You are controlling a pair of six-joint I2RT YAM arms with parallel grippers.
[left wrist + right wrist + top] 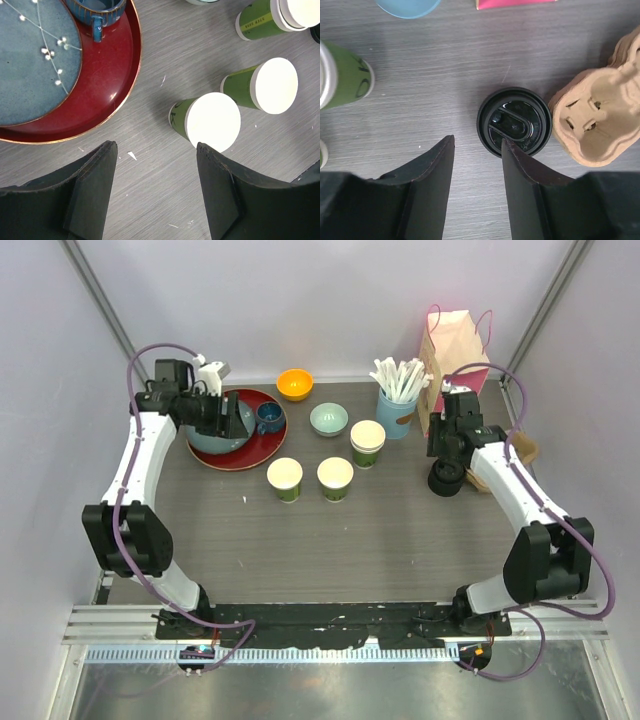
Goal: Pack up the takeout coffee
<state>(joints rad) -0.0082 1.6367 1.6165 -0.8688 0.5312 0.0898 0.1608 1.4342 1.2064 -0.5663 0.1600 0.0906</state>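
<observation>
Hiding black lid's (pixel 514 122) near edge, right gripper (pixel 477 145)

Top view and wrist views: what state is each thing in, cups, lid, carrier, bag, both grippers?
Left paper cup: upright, no lid.
Right paper cup: upright, no lid.
Cup stack: upright, nested, no lid.
Black lid: flat on table, on no cup.
Cup carrier: visible pockets empty.
Paper bag: standing upright.
Left gripper: open, empty.
Right gripper: open, empty, near the lid.
</observation>
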